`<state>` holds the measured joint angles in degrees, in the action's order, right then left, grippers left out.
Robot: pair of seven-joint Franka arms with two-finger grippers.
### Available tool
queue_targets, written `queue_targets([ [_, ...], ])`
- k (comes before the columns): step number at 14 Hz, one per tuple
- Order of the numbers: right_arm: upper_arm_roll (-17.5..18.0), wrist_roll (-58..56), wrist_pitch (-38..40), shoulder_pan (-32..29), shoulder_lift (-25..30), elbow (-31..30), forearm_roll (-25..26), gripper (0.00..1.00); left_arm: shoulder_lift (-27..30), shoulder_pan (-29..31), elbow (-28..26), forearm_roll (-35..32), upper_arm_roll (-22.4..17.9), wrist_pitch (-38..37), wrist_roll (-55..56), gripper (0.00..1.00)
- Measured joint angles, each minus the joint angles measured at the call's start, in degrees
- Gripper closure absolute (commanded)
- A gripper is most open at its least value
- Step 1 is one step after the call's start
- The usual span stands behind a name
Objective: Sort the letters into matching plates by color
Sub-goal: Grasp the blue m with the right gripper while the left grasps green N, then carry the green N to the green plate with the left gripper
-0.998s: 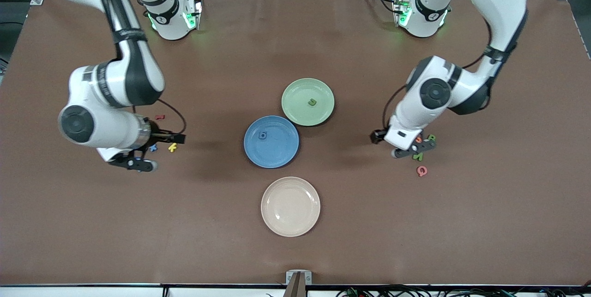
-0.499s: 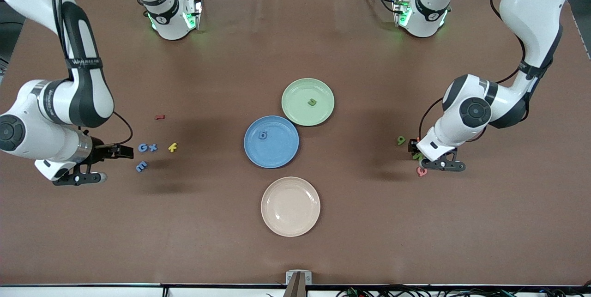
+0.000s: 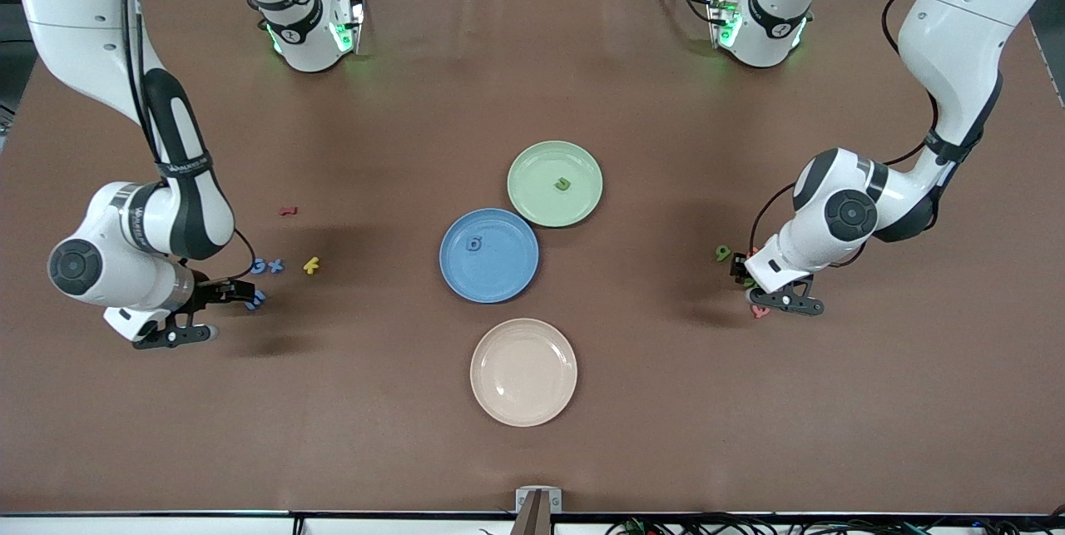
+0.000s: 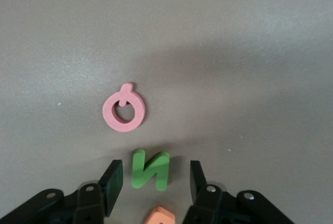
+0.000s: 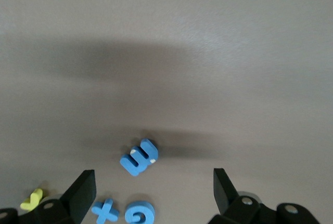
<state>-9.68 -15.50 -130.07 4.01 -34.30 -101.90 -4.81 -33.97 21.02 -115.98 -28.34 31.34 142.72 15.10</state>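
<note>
While both arms work at their own ends of the brown worktop [image 3: 532, 452], each one is low over a little bunch of letters.

The left gripper [image 4: 155, 182] has its fingers on each side of the green letter [image 4: 151, 169], with gaps showing, so it is not pinching it yet. A pink letter [image 4: 124, 111] lies just beside the green one, and an orange letter [image 4: 160, 216] peeks in close too. To do this well, the fingers should squeeze only the green one and not bump its neighbours. Then it should go up and over to the green plate [image 3: 532, 194], where one green letter [image 3: 563, 183] lies.

The right gripper [image 5: 153, 193] is spread wide over a blue letter [image 5: 138, 157]. Two more blue letters [image 5: 125, 213] and a yellow one [image 5: 32, 199] lie near it. It should come straight down around that blue one, which belongs in the blue plate [image 3: 507, 281]. The cream plate [image 3: 523, 410] holds nothing.
</note>
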Motion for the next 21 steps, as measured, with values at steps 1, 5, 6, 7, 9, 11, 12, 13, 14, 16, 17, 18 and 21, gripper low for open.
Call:
queue_targets([
  [1,0.1,0.0,-0.1,0.0,-0.5,0.0,-0.6,0.01,-0.4,0.5,0.0,-0.8,-0.1,0.0,0.0,0.43],
  [5,0.3,0.0,-1.5,0.0,-2.0,-0.1,-1.7,0.03,-1.7,1.8,0.1,-1.5,-0.1,0.6,0.0,0.44],
  [6,0.4,0.0,-2.0,0.1,-2.3,-0.1,-1.8,0.04,-1.7,1.8,0.1,-1.5,0.0,0.6,0.0,0.45],
  [7,0.4,0.0,-2.4,0.1,-2.5,-0.1,-2.0,0.05,-1.8,1.8,0.1,-1.5,0.0,0.6,0.0,0.49],
  [9,0.5,0.0,-2.5,0.3,-2.7,-0.1,-2.4,0.09,-1.8,1.7,0.1,-1.5,0.0,0.6,0.0,0.71],
  [11,0.6,0.0,-2.5,0.3,-2.9,-0.2,-2.7,0.15,-1.7,1.7,0.4,-1.5,0.2,0.6,0.0,0.99],
  [12,0.6,0.0,-2.5,0.3,-3.0,-0.5,-2.7,0.17,-1.7,1.7,0.4,-1.5,0.2,0.6,0.4,1.00],
  [13,0.6,0.0,-2.5,0.3,-3.1,-0.9,-2.7,0.20,-1.7,1.6,0.4,-1.5,0.3,0.6,1.3,1.00],
  [14,0.6,0.0,-2.5,0.3,-3.2,-1.3,-2.7,0.22,-1.7,1.5,0.5,-1.6,0.6,0.6,2.2,1.00],
  [16,0.6,0.0,-2.8,0.3,-3.3,-1.8,-2.8,0.27,-1.3,1.5,0.9,-1.6,1.7,0.2,3.0,1.00],
  [17,0.6,0.0,-3.0,0.3,-3.3,-2.2,-2.8,0.30,-0.8,1.6,1.2,-1.6,2.6,-0.9,3.5,1.00],
  [18,0.6,0.0,-3.3,0.2,-3.3,-2.2,-2.8,0.34,-0.2,1.6,1.7,-1.6,3.8,-2.5,4.8,1.00],
  [21,0.5,0.0,-3.3,0.2,-3.2,-2.2,-2.8,0.43,1.0,1.3,3.8,-1.6,9.2,-8.8,12.2,1.00],
])
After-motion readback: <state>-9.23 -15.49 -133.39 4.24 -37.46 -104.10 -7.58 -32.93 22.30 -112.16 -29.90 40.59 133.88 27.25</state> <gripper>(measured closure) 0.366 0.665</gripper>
